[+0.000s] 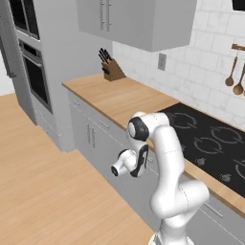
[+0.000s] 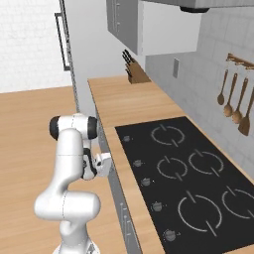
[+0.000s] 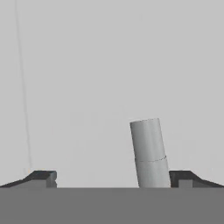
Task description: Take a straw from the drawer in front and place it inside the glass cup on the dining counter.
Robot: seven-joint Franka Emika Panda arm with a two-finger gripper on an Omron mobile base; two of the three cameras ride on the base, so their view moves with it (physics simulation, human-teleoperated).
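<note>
With the hand [image 3: 112, 179] wide open and empty, the handle [image 3: 150, 153] beside one fingertip risked a glancing miss.

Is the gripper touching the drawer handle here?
Cannot tell. In the hand view the gripper is open with the handle just inside one fingertip, but no clear contact or gap shows.

Even, soft rendered light fills the kitchen, with no hard shadows or glare. The base views look slightly coarse and soft-edged. The hand view is flat pale grey, low in contrast, faintly blurred.
</note>
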